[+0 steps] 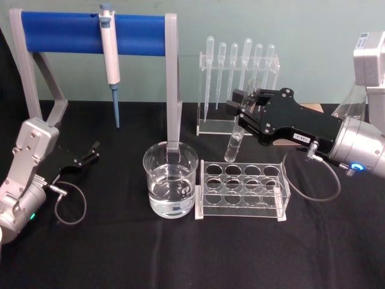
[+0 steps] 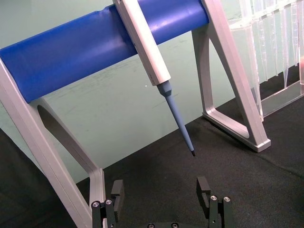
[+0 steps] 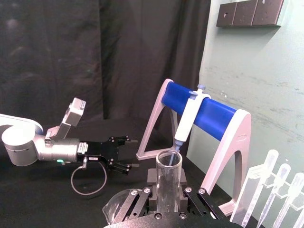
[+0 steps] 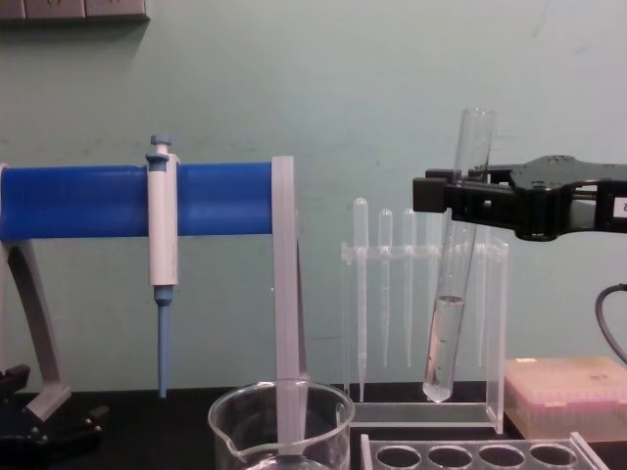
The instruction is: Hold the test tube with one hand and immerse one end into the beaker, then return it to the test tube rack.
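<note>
The right gripper (image 1: 243, 107) is holding the test tube (image 4: 446, 333) by its upper part, jaws closed narrowly on the glass, with the mouth sticking up above the fingers and the rounded bottom hanging down. In the chest view the tube is leaning slightly and is carrying clear liquid in its lower part. It is hanging in the air behind the test tube rack (image 1: 240, 200), above the level of its left-hand holes, and to the right of the beaker (image 1: 157, 180), touching neither. The beaker is sitting just beside the rack's left end and is holding clear liquid to about half its height. Progress, as a judgement: the tube is out of the rack and firmly in hand, so the pickup is done. The return to a hole is not yet done. Whether the dip is done I cannot tell, since liquid inside a closed-bottomed tube is no proof either way. If the dip is pending, the tube is needing a carry leftward and a descent into the beaker; if it is finished, a straightening and a lowering into a hole. The left gripper (image 1: 91, 152) is lying idle low at the table's left, jaws wide, gripping nothing. Writing: a small white label (image 1: 299, 139) is showing on the right gripper's black body, and its characters are too small to read. No graduations or brand are readable on the beaker or the rack.
</note>
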Controlling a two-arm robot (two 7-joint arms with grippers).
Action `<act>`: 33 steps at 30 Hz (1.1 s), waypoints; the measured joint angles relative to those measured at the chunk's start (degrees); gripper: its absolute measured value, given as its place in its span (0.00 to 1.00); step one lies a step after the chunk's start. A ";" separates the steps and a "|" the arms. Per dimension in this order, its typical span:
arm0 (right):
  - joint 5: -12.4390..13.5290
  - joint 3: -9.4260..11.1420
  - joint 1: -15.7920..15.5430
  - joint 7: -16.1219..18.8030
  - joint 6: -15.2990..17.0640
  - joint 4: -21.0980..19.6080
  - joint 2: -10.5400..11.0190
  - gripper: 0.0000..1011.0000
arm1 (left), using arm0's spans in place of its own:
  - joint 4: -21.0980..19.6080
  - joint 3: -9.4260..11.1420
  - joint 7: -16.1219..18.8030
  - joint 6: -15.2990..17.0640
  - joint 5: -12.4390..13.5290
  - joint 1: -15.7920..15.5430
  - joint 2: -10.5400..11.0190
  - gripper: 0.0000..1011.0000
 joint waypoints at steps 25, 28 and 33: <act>0.00 0.00 0.00 0.00 0.00 0.00 0.00 0.22 | 0.00 0.00 0.00 0.00 0.00 0.00 0.00 0.99; 0.00 0.00 0.00 0.00 0.00 0.00 0.00 0.22 | 0.00 0.00 0.00 0.00 0.00 0.00 0.00 0.99; 0.00 0.00 0.00 0.00 0.00 0.00 0.00 0.22 | 0.00 0.00 0.00 0.00 0.00 0.00 0.00 0.99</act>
